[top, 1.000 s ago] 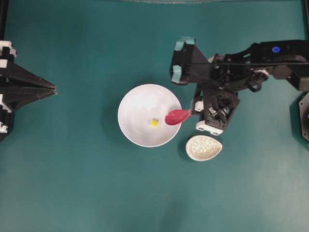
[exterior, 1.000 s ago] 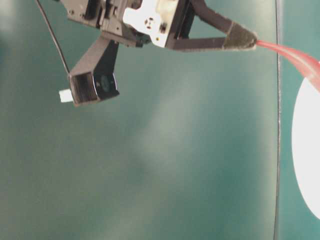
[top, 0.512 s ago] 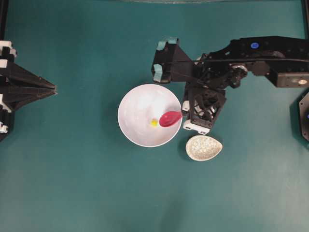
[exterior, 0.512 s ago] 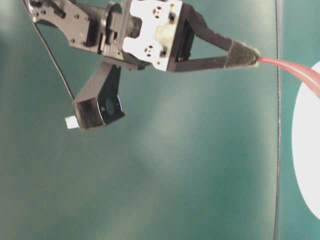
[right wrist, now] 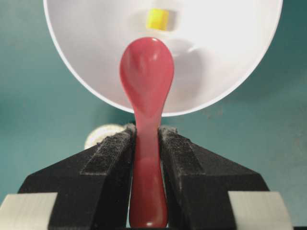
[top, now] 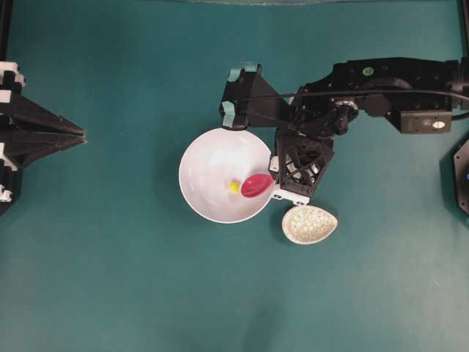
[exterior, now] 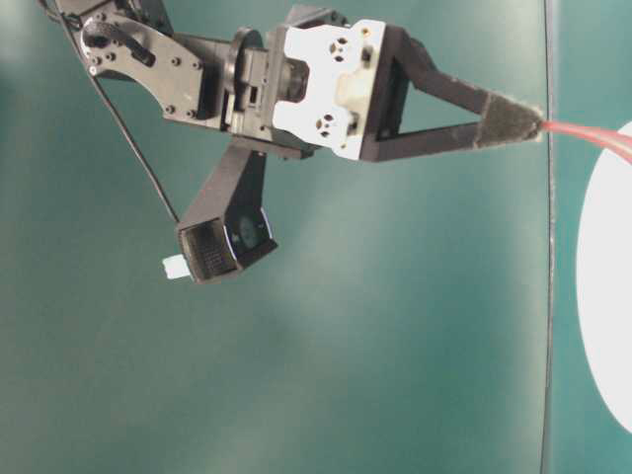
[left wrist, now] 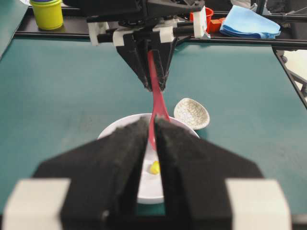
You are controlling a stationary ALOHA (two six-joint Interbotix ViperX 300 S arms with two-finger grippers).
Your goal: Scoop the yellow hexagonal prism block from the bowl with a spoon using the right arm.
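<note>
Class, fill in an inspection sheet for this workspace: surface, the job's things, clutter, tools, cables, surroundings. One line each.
Surface: teal table, no spills seen.
Job's things: yellow block lies in the white bowl; red spoon has its scoop over the bowl, beside the block.
Clutter: speckled spoon rest beside the bowl.
Tools: right tool shut on the spoon's handle; left tool shut, parked at the table's edge.
Cables: black cable along the right arm.
Surroundings: yellow cup, blue cloth beyond the table.
</note>
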